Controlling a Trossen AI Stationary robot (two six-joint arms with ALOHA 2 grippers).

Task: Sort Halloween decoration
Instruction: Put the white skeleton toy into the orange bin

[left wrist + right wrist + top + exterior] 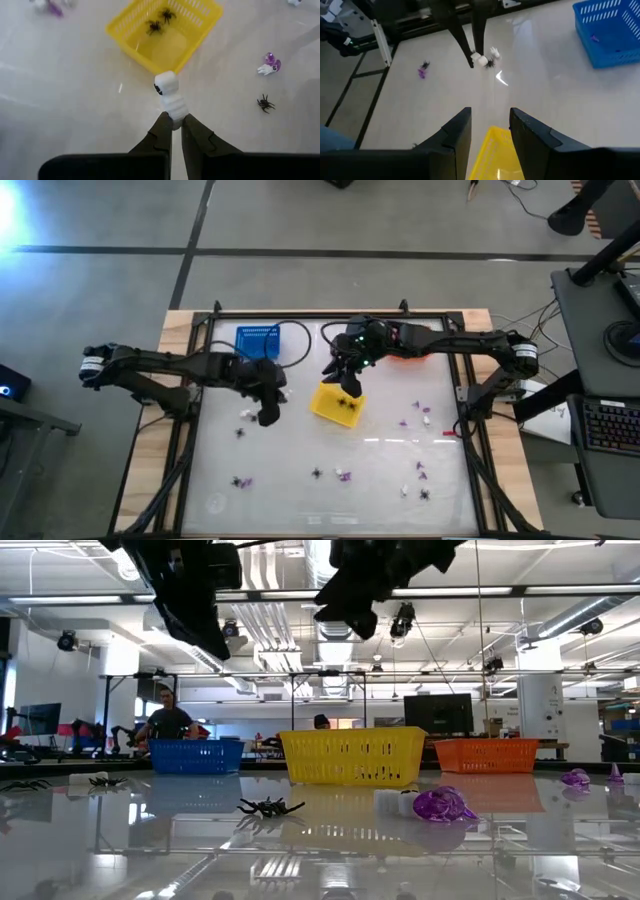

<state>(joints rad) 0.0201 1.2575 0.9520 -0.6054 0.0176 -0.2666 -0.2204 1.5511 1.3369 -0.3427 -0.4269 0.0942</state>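
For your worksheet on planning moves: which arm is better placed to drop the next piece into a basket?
Left: its claw is shut on a white mummy figure near the yellow basket. The right claw holds nothing.

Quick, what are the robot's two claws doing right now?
Left gripper: shut on a white mummy piece.
Right gripper: open, holding nothing, above the yellow basket.

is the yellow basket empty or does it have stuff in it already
Not empty: the left wrist view shows two black spiders lying inside the yellow basket; nothing else shows on its floor.
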